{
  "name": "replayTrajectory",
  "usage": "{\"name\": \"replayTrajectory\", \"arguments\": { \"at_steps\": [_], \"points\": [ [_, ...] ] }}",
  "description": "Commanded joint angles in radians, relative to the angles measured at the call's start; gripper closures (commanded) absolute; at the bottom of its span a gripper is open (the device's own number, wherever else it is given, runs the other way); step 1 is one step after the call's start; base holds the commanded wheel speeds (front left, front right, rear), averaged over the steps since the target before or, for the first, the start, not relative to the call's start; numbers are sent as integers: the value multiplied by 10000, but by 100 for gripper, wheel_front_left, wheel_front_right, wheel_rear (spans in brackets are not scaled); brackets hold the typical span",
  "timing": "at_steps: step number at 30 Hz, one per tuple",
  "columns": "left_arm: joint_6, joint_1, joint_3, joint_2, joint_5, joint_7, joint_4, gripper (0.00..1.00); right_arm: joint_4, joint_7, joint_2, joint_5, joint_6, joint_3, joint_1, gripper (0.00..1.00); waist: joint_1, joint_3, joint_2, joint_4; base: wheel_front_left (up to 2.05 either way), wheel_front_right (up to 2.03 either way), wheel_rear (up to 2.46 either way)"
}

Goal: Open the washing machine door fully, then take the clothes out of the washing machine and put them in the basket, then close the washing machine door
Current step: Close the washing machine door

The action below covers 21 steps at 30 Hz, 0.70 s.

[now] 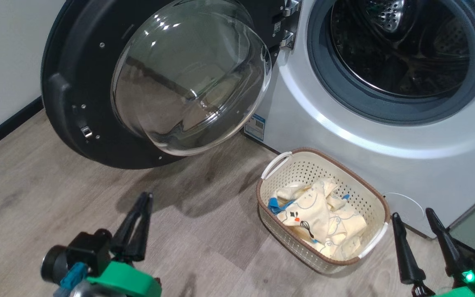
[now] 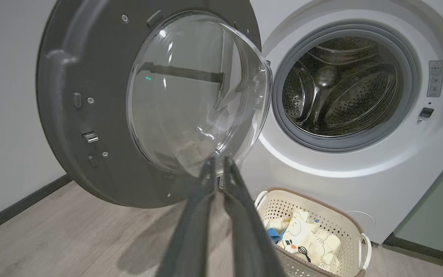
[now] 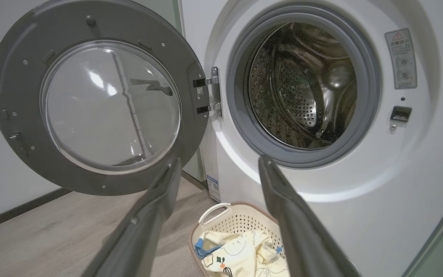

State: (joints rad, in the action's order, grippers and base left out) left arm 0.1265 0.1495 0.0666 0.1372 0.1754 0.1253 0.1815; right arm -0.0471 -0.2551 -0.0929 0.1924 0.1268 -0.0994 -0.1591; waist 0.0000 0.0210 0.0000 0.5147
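Grey wood-look floor (image 1: 35, 185). Left gripper (image 1: 144, 198) hung low at left, fingers drawn nearly together, gripping nothing. Washing machine door (image 1: 76, 82) stood wide open. Clothes (image 1: 320, 214) lay in the basket (image 1: 369, 194) before the washing machine (image 1: 303, 119). Right gripper (image 1: 412, 213) jaws were spread, empty.

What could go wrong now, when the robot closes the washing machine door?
1. The washing machine door stands wide open; pushed on its bulging glass bowl, the shut left gripper may slip.
2. The basket sits close below the drum mouth, so a swinging arm could knock it.
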Motion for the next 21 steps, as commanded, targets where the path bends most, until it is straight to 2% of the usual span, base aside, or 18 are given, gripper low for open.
{"name": "replayTrajectory", "arguments": {
  "at_steps": [1,10,14,18,21],
  "points": [
    [26,-442,-321,97,110,94,379,100,-340,-67,-258,-15,39,-145,304,0,0,9,0,-8,0,0,0],
    [-63,-470,-267,140,269,201,372,100,-384,-67,-272,-32,39,-77,267,0,0,42,0,-1,0,0,0],
    [-248,-535,-270,104,560,461,536,100,-397,-67,-270,-45,39,-65,271,0,0,44,0,31,0,0,0],
    [-797,-684,-402,-228,1805,841,943,100,-406,-67,-287,-51,39,-79,292,0,0,73,0,47,0,0,0],
    [-1384,-868,-684,-503,3407,1044,1361,100,-411,-67,-314,-54,39,-86,313,0,0,100,0,54,0,0,0]
  ]
}}
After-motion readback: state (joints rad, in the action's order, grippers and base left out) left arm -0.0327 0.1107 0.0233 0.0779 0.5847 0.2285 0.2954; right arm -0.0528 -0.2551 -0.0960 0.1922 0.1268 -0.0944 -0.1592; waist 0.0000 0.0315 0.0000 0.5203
